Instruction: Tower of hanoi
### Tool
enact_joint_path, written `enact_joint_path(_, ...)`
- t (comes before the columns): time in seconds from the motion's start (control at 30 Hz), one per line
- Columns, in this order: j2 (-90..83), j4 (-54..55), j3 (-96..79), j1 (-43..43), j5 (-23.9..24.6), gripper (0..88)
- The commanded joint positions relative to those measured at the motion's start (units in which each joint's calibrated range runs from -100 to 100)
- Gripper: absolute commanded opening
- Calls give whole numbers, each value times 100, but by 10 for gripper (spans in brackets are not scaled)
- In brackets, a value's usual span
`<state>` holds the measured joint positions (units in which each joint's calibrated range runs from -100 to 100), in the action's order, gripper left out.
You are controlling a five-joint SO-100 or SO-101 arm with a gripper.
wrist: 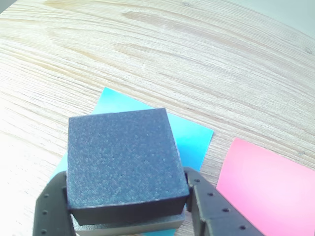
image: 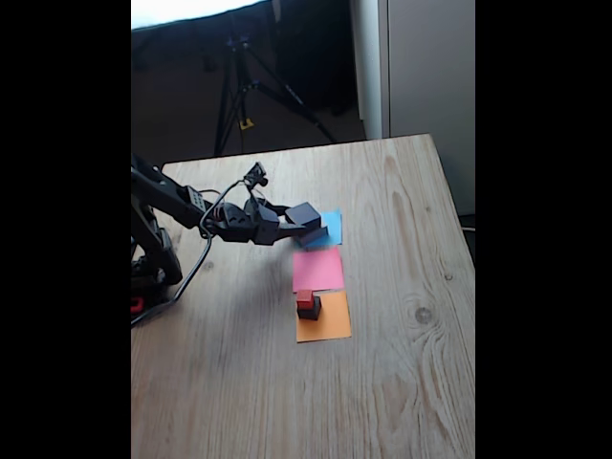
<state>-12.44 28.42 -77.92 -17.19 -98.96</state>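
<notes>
My gripper [image: 304, 219] is shut on a dark grey square block [image: 305, 213] over the blue paper square [image: 333, 228]. The wrist view has that block [wrist: 123, 162] large between my two black fingers [wrist: 209, 206], the gripper [wrist: 125, 181] closed on its sides. A lighter grey block [wrist: 129, 222] peeks out just beneath it; I cannot tell whether the two touch. On the orange paper square [image: 328, 325] stands a small black block [image: 309, 309] with the tiny red cube [image: 305, 298] on top.
A pink paper square [image: 317, 270] [wrist: 270, 189] lies between the blue paper [wrist: 192, 137] and the orange one. The arm's base [image: 151, 263] and cable sit at the wooden table's left edge. A tripod [image: 239, 91] stands behind the table.
</notes>
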Motion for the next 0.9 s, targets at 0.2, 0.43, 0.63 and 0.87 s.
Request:
enact_joint_path(0.2, 56, 221, 156, 52, -104, 211)
enact_joint_path(0.43, 177, 310, 165, 43, -104, 227)
enact_joint_path(0.63, 207, 432, 256, 10, -104, 295)
enact_joint_path(0.87, 109, 432, 238, -23, -104, 342)
